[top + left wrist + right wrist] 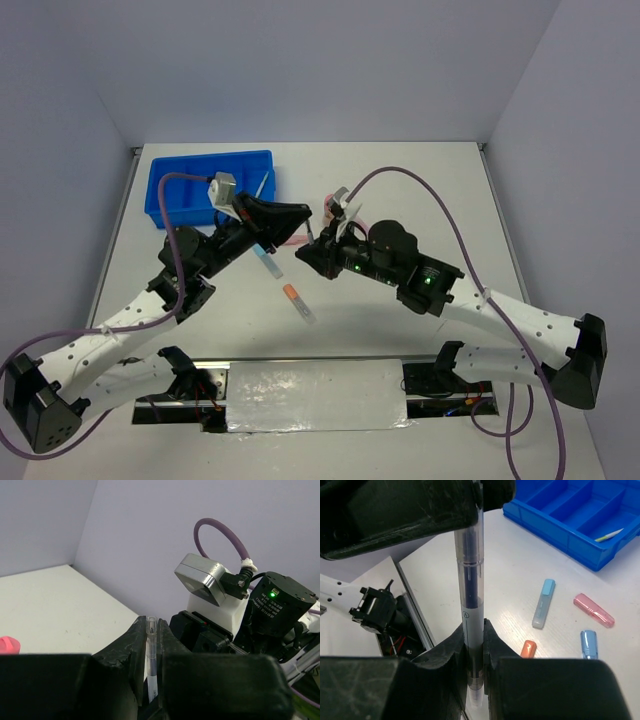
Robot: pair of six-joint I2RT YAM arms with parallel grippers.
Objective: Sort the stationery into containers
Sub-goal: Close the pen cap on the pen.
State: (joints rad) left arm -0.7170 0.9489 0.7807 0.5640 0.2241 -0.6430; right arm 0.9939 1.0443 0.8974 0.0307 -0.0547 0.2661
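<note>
Right pincer [474,645] clamps one end of a clear blue-ink pen [469,580]; left pincer [151,628] clamps the other end. Pink marker [593,610] lies on the surface [510,570] near the blue tray [555,535].

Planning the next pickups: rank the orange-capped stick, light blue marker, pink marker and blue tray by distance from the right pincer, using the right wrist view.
From the right pincer, holding the pen:
1. Orange-capped stick, just right of it.
2. Light blue marker, farther up-right.
3. Pink marker, right of that.
4. Blue tray, far top right.
</note>
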